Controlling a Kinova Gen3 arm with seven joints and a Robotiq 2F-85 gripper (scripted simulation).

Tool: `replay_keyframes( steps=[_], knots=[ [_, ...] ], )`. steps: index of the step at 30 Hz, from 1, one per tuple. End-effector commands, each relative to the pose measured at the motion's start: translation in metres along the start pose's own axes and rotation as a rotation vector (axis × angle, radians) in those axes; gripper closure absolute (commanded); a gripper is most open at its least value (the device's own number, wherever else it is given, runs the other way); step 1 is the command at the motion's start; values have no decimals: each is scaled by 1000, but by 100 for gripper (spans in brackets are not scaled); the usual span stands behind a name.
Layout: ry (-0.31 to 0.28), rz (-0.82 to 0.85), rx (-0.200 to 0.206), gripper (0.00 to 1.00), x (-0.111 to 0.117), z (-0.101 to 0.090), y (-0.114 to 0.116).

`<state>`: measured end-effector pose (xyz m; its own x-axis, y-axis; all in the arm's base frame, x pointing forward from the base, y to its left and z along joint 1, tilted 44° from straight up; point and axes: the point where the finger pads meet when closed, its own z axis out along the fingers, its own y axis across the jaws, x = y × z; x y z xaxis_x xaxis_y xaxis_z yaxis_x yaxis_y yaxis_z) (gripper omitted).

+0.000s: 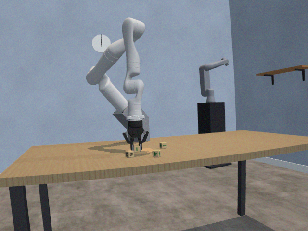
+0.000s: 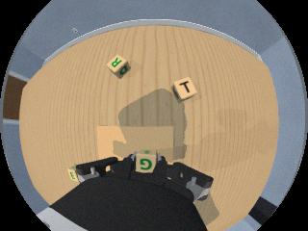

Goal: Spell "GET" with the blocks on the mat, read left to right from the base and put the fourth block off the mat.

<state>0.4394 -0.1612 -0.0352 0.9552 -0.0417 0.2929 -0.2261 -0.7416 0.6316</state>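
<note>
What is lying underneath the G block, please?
The G block, clamped in the gripper, sits low over the tan mat. The block and fingers hide any gap beneath it.

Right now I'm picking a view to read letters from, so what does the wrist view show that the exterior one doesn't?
Only the wrist view shows readable top letters: G between the fingers, R, T. Only the exterior view shows the whole arm and a second arm behind the table. Both show the gripper shut on the G block, low at the table.
</note>
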Motion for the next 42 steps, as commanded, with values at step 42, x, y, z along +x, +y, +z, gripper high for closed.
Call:
replay_keyframes(
  steps=[42],
  knots=[
    [1, 0, 1, 74, 0, -85, 0]
  ],
)
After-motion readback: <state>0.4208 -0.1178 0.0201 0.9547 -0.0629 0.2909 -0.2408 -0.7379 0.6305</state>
